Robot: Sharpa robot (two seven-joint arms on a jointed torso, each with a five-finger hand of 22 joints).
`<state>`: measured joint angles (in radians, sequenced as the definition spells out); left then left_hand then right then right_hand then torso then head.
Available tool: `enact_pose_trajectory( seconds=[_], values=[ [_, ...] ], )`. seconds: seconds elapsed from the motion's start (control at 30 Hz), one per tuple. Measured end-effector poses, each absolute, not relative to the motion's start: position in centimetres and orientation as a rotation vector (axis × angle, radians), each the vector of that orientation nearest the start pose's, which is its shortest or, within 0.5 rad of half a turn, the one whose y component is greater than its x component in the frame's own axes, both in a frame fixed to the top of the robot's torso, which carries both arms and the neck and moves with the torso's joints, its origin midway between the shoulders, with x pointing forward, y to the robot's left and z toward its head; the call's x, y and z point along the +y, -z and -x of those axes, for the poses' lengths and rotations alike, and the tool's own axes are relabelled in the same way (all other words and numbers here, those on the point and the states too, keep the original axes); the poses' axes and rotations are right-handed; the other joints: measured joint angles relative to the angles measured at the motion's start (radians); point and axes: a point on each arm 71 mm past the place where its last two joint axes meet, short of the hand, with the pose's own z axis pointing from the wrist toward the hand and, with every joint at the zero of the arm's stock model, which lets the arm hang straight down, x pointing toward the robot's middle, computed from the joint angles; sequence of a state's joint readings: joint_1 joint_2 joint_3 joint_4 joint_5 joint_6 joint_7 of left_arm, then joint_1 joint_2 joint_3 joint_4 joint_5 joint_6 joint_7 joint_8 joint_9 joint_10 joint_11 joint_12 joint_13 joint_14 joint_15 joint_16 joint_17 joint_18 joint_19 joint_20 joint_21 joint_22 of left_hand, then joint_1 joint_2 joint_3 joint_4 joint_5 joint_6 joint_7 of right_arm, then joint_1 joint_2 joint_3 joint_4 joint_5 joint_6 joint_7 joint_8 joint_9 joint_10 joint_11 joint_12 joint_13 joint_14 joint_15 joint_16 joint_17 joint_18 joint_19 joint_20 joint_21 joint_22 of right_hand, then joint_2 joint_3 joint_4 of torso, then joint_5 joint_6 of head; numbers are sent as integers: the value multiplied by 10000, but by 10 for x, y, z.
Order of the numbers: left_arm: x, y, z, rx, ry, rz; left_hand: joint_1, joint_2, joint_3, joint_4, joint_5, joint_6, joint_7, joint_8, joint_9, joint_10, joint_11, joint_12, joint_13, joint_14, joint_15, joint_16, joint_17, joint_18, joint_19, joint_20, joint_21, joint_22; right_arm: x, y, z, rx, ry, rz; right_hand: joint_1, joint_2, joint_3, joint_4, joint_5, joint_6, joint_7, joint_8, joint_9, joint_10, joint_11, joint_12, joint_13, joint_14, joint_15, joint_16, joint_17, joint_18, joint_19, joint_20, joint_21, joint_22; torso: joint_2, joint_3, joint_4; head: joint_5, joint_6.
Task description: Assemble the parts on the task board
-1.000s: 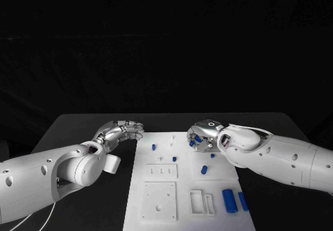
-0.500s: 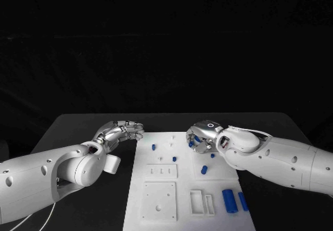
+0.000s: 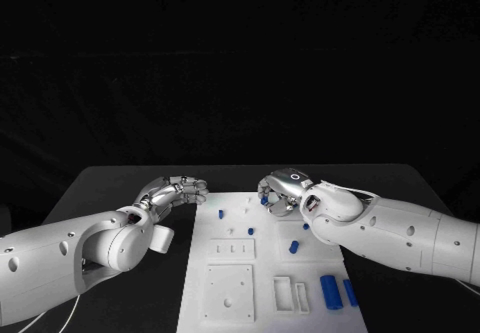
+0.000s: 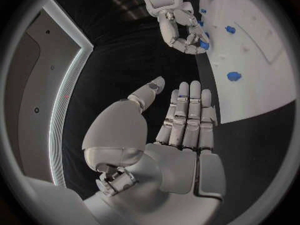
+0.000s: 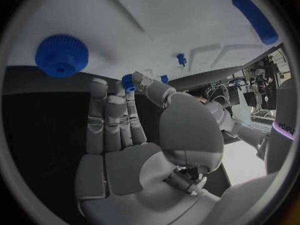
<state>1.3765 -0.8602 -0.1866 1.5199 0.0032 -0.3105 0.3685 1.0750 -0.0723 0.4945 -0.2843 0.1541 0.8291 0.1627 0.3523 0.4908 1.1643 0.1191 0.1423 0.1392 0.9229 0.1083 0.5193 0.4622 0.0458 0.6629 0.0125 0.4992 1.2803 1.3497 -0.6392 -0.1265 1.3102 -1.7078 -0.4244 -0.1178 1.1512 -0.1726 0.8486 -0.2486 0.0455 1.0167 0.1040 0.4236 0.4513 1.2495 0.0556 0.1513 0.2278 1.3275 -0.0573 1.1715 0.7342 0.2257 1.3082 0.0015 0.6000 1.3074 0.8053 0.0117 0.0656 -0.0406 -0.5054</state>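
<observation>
The white task board (image 3: 262,277) lies flat on the table, with small blue parts standing near its far end (image 3: 221,214), a short blue peg (image 3: 294,245) at mid-board, and two blue cylinders (image 3: 329,290) lying side by side at its near right corner.

The setting is a robotics laboratory or test cell. A black tabletop (image 3: 120,187) stands before a black backdrop that blocks off the surroundings. A white task board (image 3: 265,277) with machined recesses lies on it, carrying small blue parts (image 3: 329,290). The right wrist view shows equipment racks and cabling at the room's edge; the left wrist view shows a lit panel frame.
</observation>
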Motion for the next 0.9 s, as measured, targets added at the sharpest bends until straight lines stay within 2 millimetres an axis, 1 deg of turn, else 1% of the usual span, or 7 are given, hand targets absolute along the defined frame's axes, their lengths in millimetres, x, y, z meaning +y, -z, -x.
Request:
enact_pose_trajectory(
  seconds=[0.13, 0.23, 0.3, 0.57, 0.73, 0.9],
  values=[
    [221, 147, -502, 14588, 14795, 10155, 0, 0, 0, 0, 0, 0, 0, 0, 0, 0, 0, 0, 0, 0, 0, 0, 0, -1, 0, 0, 0, 0, -147, 137, -536, 13724, -4686, 4268, -10, -17, 51, 51, 0, 0, -1, 2, 0, 2, -2, -2, 23, 11, -11, 0, -12, 0, 14, -13, 0, 0, 5, -1, 11, 12, 13],
    [220, 147, -502, 14595, 14806, 10150, 0, 0, 0, 0, 0, 0, 0, 0, 0, 0, 0, 0, 0, 0, 0, 0, 0, -1, 0, 0, 0, 0, -141, 137, -539, 13619, -4616, 4273, -22, -83, 79, 79, -1, -1, -2, 3, 5, 3, -3, -3, 72, 11, -11, 0, -12, 0, 14, -13, 38, 0, 11, -3, 13, 34, 22],
    [220, 147, -502, 14601, 14815, 10148, 0, 0, 0, 0, 0, 0, 0, 0, 0, 0, 0, 0, 0, 0, 0, 0, 0, 0, 0, 0, 0, 0, -138, 137, -540, 13571, -4583, 4276, 3, -108, 81, 81, -1, -1, -2, 4, 76, 3, -3, -3, 78, 12, -12, 0, -22, 0, 14, -13, 38, 0, 13, -3, 15, 47, 22],
    [217, 147, -501, 14634, 14866, 10129, 0, 0, 0, 0, 0, 0, 0, 0, 0, 0, 0, 0, 1, 0, 0, 0, 0, 0, 0, 0, 0, 0, -125, 136, -544, 13400, -4442, 4295, -10, -122, 150, 94, -31, -8, -6, 4, 82, 4, -4, -7, 141, 14, -15, 0, -33, -1, 14, -12, 38, 0, 29, 3, 15, 86, -8],
    [215, 147, -500, 14671, 14929, 10112, 0, 0, 0, 0, 0, 0, 0, 0, 0, 0, 0, 0, 1, 0, 0, 0, 0, -1, 0, 0, 0, 0, -126, 136, -548, 13382, -4222, 4204, -10, -121, 179, 123, -35, -11, -5, 4, 90, 4, -4, -18, 145, 18, -18, 39, -33, 0, 13, -11, 38, 0, 31, -1, 19, 94, -37],
    [207, 147, -498, 14772, 15101, 10067, 0, 0, 0, 0, 0, 0, 0, 0, 0, 0, 0, 0, 1, -1, 0, 0, 0, -1, 0, 0, 0, 1, -127, 137, -550, 13380, -4118, 4164, -8, -120, 180, 125, 10, -13, -4, 0, 132, 5, -4, -34, 175, 18, -18, 39, -42, 0, 12, -10, 38, 0, 46, -16, 47, 112, -47]
  ],
)
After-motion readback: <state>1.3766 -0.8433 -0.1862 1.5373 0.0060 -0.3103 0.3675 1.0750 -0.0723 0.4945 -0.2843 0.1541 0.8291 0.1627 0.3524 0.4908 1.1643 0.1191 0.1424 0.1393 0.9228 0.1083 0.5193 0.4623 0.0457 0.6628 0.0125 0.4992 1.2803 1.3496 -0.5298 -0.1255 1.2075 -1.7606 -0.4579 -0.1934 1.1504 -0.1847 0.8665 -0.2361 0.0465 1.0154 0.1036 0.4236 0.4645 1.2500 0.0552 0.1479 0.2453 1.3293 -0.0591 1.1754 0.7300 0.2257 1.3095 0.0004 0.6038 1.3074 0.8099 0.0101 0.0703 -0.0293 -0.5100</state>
